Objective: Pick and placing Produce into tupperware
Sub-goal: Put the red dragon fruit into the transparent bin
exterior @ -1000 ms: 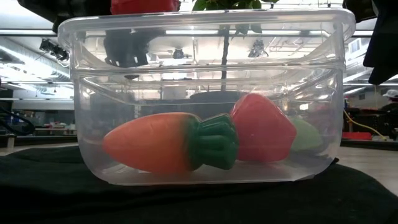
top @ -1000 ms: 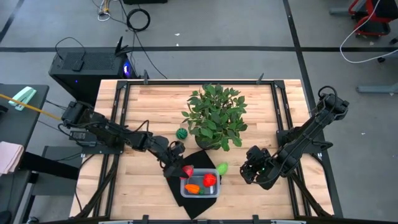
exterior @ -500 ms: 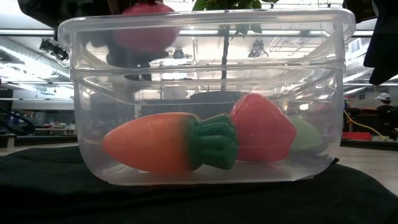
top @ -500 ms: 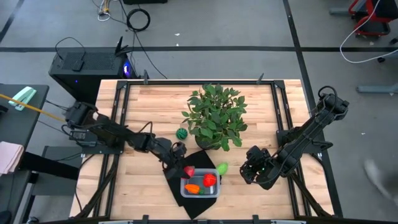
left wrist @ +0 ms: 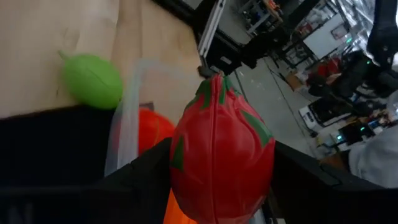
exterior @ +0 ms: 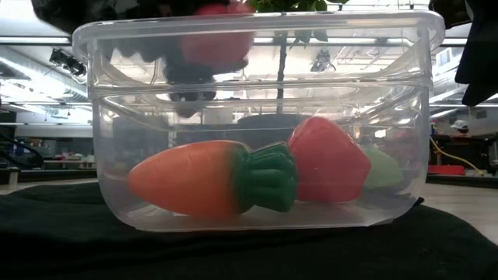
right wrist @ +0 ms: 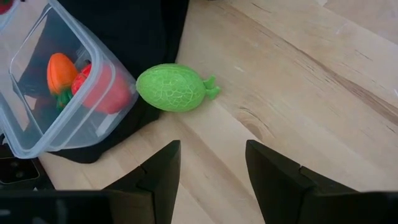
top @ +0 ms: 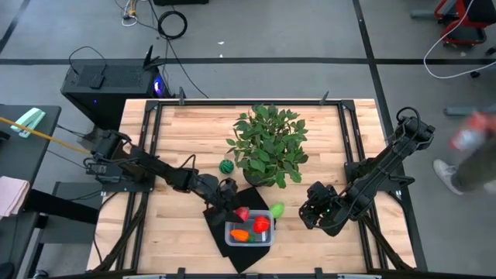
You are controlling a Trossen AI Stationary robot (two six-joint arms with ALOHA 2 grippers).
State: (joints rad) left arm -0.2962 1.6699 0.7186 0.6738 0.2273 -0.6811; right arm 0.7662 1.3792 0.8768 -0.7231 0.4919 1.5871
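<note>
Left tool [top: 235, 211] clamped on red toy fruit [left wrist: 217, 149] above the tupperware [top: 267, 239]; right tool [right wrist: 208, 167] apart, empty.

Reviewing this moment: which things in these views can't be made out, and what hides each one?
- Left gripper jaws: left wrist view, the held red fruit covers the contact.
- Pale green piece: low view, blurred behind the tupperware wall and the red pepper.
- Striped green ball: high view, too small for detail.
- Person: high view, blurred, cut by the edge.
</note>
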